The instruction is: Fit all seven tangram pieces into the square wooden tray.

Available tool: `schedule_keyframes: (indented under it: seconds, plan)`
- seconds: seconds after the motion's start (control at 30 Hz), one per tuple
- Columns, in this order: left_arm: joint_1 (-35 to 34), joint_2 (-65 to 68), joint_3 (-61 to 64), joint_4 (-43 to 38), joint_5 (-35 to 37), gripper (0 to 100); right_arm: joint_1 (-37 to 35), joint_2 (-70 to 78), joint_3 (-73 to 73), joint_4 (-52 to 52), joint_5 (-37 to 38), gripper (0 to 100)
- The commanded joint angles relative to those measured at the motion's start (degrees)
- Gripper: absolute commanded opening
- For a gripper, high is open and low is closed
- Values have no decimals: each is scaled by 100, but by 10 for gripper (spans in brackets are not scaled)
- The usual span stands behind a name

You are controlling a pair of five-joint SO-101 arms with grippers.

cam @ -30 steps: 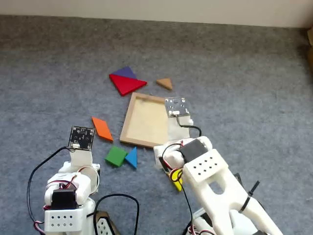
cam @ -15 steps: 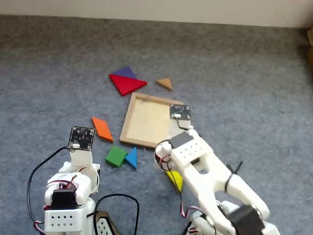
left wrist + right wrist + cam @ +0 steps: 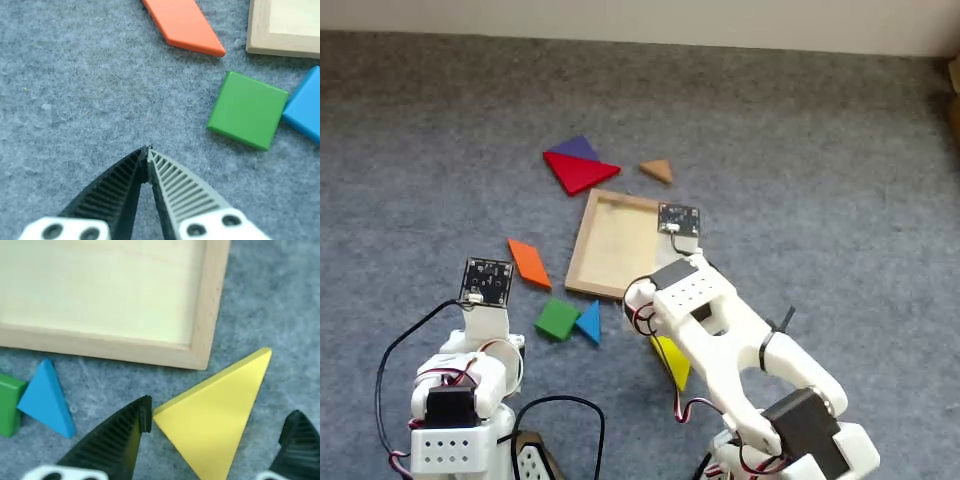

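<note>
The square wooden tray (image 3: pixel 582 240) lies empty on the grey carpet. A yellow triangle (image 3: pixel 215 415) rests flat on the carpet just outside the tray's near corner (image 3: pixel 207 315), between the spread fingers of my right gripper (image 3: pixel 220 421), which is open. In the high view the right arm hangs over the tray's near right part, and the yellow triangle (image 3: pixel 673 362) shows under it. My left gripper (image 3: pixel 147 152) is shut and empty above bare carpet, a little short of the green square (image 3: pixel 247 116) and the orange parallelogram (image 3: pixel 182 24).
Red (image 3: pixel 578 172) and purple (image 3: pixel 578 147) triangles and a small brown triangle (image 3: pixel 657 171) lie beyond the tray's far edge. The orange parallelogram (image 3: pixel 529 262), green square (image 3: pixel 557 320) and blue triangle (image 3: pixel 589 321) lie left of the tray. Open carpet stretches to the right.
The right arm has swung its upper part forward and to the left, and its wrist has shifted slightly left over the tray. More of the yellow triangle shows. The left arm has not moved.
</note>
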Motion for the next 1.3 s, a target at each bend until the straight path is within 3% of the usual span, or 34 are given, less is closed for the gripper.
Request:
schedule_keyframes:
  seconds: [0.0,0.5,1.27]
  plan:
    - [-40,-40,110,26,26,5,-92,-13,-251,-110,-79,387]
    - [-40,-40,110,26,26,5,-576,-4,163,-110,-88,386]
    - [-40,-40,110,26,26,5,-198,4,479,-611,-88,386]
